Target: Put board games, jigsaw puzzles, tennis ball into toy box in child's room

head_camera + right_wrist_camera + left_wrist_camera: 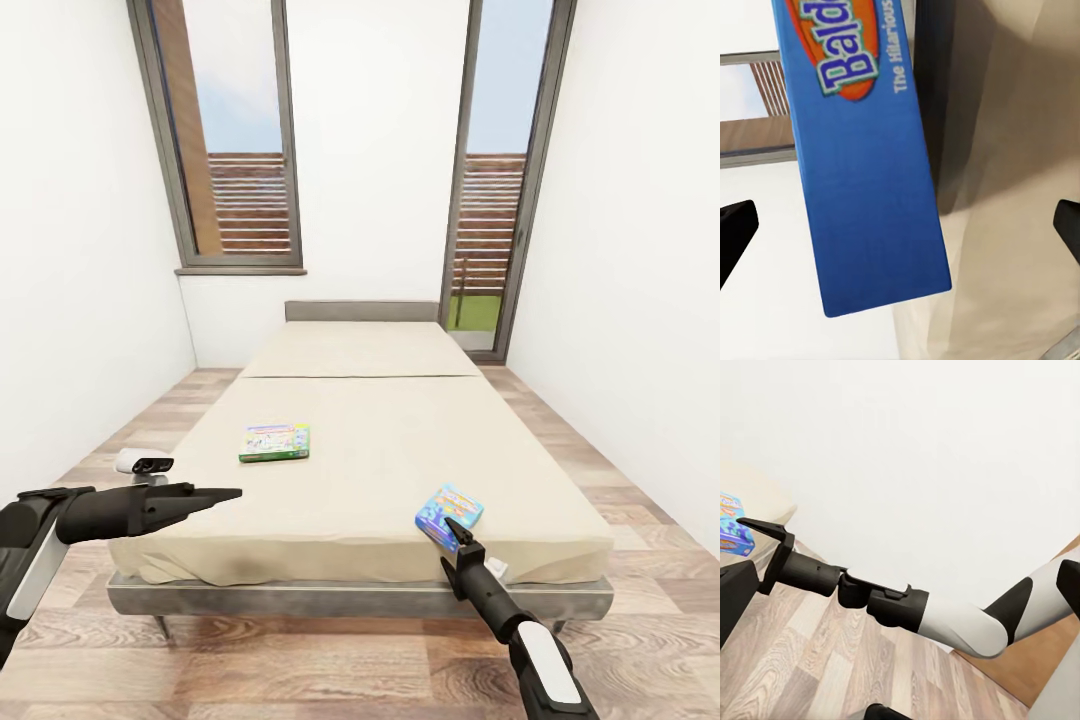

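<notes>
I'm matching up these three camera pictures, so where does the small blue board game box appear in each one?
Head view: the small blue board game box lies at the near right corner of the beige bed, just beyond the right gripper.
Left wrist view: the box sits at the picture's left edge, on the bed corner.
Right wrist view: its blue side is close up.
Shared landmark: the beige bed.

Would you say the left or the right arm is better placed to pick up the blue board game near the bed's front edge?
Right. The right gripper sits open right at the blue board game; the left gripper hangs off toward the bed's other side.
</notes>
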You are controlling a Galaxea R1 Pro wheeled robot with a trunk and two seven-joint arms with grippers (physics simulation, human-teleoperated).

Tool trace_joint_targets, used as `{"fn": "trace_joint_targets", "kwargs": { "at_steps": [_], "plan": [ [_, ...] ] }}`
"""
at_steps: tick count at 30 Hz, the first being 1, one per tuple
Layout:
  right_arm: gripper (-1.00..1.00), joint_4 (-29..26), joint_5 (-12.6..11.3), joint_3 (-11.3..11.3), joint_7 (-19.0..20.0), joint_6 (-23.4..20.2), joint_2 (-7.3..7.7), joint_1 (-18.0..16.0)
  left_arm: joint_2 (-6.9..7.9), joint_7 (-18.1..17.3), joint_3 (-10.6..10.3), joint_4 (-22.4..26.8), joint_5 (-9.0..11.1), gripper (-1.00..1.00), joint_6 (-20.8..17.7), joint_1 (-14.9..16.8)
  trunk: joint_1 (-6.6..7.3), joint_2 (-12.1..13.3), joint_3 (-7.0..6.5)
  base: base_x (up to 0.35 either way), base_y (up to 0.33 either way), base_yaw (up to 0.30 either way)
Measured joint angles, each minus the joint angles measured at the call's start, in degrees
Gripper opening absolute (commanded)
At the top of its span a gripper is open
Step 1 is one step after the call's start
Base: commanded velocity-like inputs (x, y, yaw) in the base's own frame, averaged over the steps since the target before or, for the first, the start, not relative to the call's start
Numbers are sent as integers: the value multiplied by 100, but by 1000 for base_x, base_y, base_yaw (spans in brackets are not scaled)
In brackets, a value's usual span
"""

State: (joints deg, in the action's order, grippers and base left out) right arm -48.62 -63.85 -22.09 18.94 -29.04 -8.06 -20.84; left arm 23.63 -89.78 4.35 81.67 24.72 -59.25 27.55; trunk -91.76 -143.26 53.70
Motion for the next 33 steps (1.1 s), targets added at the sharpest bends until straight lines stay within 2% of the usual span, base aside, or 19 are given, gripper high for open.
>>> {"fn": "trace_joint_targets", "kwargs": {
  "at_steps": [1, 5, 13, 16, 28, 29, 33],
  "plan": [
    [-100, -1, 2, 0, -1, 0, 0, 0, 0, 0, 0, 0, 0, 100, 0, 0, 0, 0, 0, 0, 0, 0],
    [-100, -8, -80, 7, 19, -13, -4, -4, -2, -1, -2, -2, -1, 100, 1, 2, 0, 0, -1, 0, 0, 0],
    [-100, -5, -73, 5, 16, -23, 4, -3, -2, -1, 11, -2, 25, 100, 1, 2, 0, 0, -1, 0, 0, 0],
    [-100, -4, -55, 6, 14, -29, 4, -3, -1, -1, 19, -2, 45, 100, 0, 2, 8, 4, -67, 0, 0, 0],
    [-100, -6, -62, 6, 12, -42, 4, -3, -1, -1, 15, -2, 56, 100, -8, 2, 271, 484, -283, 0, 0, 0],
    [-100, -6, -44, 141, 11, -90, 12, -3, -2, -1, 20, -3, 51, 100, -7, 3, 293, 524, -301, 0, 0, 0],
    [-100, -7, -54, 217, 15, -95, 21, -3, -1, -1, 19, -2, 50, 100, -8, 2, 380, 685, -372, 0, 0, 0]
  ]
}}
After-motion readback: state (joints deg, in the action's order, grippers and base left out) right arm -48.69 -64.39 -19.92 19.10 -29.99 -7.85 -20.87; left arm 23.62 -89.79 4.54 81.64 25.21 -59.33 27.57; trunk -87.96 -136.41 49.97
